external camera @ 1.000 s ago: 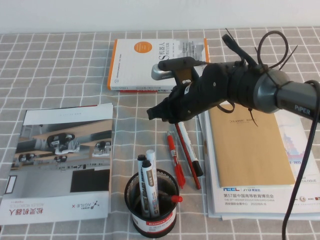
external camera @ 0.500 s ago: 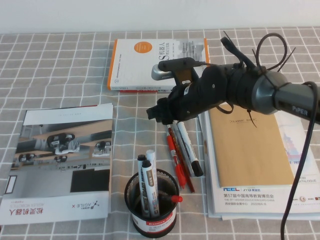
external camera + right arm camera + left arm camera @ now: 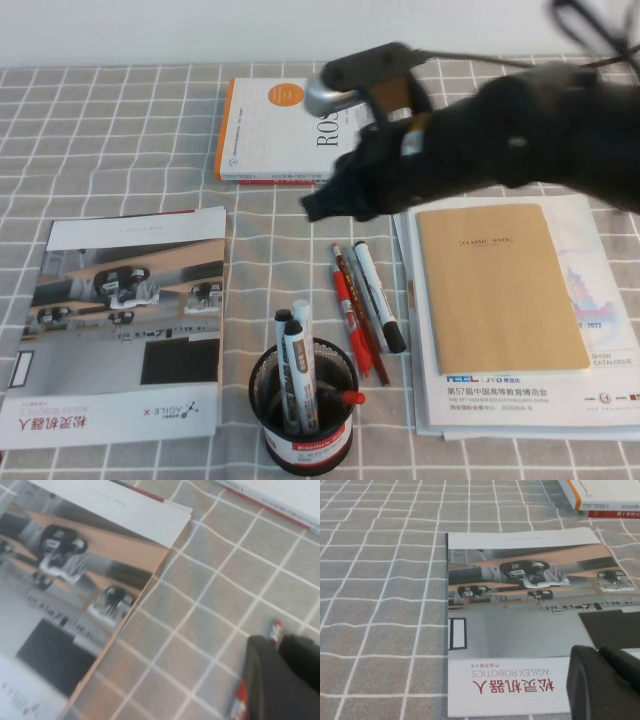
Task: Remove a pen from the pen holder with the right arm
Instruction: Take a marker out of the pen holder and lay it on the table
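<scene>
Pens (image 3: 365, 305) beside pen holder (image 3: 305, 440), right claw (image 3: 318, 207) near them, left claw (image 3: 600, 662) over AGILEX ROBOTICS brochure (image 3: 520, 630) — both grips unclear

Grey white-checked tablecloth (image 3: 120, 150) covers whole surface, plain white wall (image 3: 200, 30) behind, even light

Bright, even light from above; shadows soft & faint, e.g. round the pen holder (image 3: 303, 445). High view mostly sharp but right arm (image 3: 520, 130) smeared w/ motion blur; right wrist view soft throughout, left wrist crisp.
</scene>
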You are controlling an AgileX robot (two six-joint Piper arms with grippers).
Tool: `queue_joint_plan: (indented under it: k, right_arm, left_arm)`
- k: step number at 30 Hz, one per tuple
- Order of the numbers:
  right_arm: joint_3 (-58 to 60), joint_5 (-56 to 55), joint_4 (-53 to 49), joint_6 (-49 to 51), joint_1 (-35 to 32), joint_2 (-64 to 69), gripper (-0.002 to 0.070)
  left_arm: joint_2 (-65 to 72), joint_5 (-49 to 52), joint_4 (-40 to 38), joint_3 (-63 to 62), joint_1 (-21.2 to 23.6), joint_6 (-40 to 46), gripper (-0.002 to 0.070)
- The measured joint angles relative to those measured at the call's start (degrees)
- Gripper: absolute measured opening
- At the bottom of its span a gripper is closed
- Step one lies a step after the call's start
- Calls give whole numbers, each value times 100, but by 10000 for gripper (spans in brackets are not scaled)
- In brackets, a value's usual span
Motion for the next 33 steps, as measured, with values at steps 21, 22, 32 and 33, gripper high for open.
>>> queue_joint_plan:
  k: [21,22,32,33]
  right_arm:
    - [3710,1631,-752,-4,25,-5085,-12]
    - [3764,1819,-808,-4,25,-5201,-12]
    - [5160,1067,-1750,999,-275,-5954,-12]
    - [5425,763,-1808,1040,-497,-6121,-12]
  left_arm:
    - [0,0,0,0,0,0,-4]
    - [0,0,0,0,0,0,-4]
    - [0,0,0,0,0,0,-4]
    - [0,0,0,0,0,0,-4]
